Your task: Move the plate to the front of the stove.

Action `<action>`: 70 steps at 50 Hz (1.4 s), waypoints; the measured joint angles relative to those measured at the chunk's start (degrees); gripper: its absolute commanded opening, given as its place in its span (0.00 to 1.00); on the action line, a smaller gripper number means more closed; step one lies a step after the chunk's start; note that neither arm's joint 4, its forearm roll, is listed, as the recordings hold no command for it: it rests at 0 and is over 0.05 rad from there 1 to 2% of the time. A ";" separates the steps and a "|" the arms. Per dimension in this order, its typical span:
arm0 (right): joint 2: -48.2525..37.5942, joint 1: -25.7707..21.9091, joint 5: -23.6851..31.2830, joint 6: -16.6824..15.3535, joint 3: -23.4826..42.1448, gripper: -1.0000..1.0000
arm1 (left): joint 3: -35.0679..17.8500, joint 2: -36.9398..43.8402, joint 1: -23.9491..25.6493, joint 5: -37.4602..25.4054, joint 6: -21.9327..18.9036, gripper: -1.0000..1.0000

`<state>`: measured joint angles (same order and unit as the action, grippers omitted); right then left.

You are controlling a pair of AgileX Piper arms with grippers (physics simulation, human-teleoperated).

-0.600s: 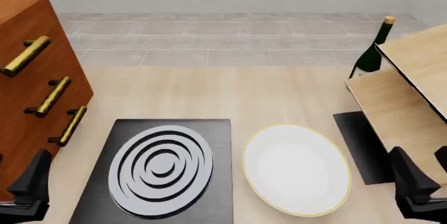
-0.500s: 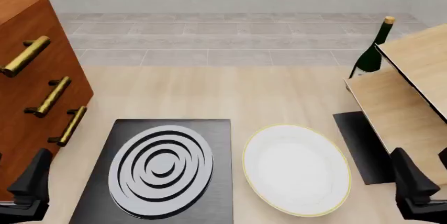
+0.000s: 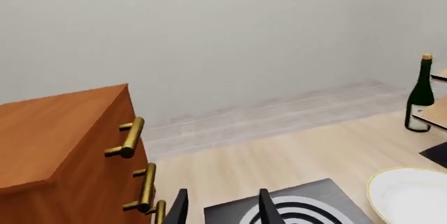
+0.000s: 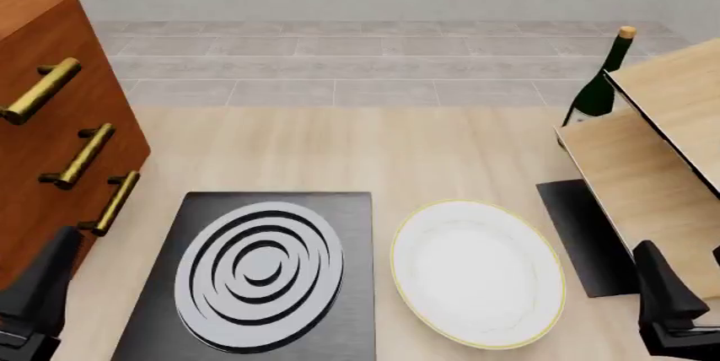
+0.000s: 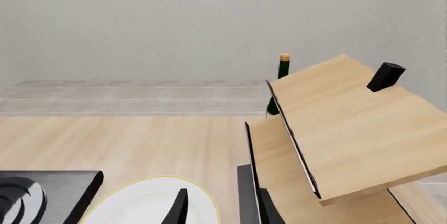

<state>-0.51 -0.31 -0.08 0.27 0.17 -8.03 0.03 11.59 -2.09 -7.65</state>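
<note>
My left gripper point(image 3: 219, 211) sits low at the near-left corner w/ fingers parted and nothing betw them, hovering by the brown drawer cabinet point(image 4: 51, 125) and clear of the stove point(image 4: 261, 272). My right gripper point(image 5: 219, 208) is likewise parted and empty, low at the near-right, next to the light wood shelf unit point(image 4: 658, 150). The plate point(image 4: 478, 272) lies flat on the table point(image 4: 337, 154) just right of the stove, not touching it, w/ a black mat point(image 4: 585, 234) on its other side & a green bottle point(image 4: 596, 83) far back right.

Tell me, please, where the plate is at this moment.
In the front view, the plate lies flat on the table, right of centre and near the camera. It sits just right of the stove and left of a smaller black mat.
</note>
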 measured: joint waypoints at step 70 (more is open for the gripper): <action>0.15 0.18 -0.12 -0.09 -0.16 1.00 | -32.72 51.60 47.43 1.67 -50.12 1.00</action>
<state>-0.36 -0.13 -0.20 0.18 0.01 -40.75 51.63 59.02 -0.43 -57.77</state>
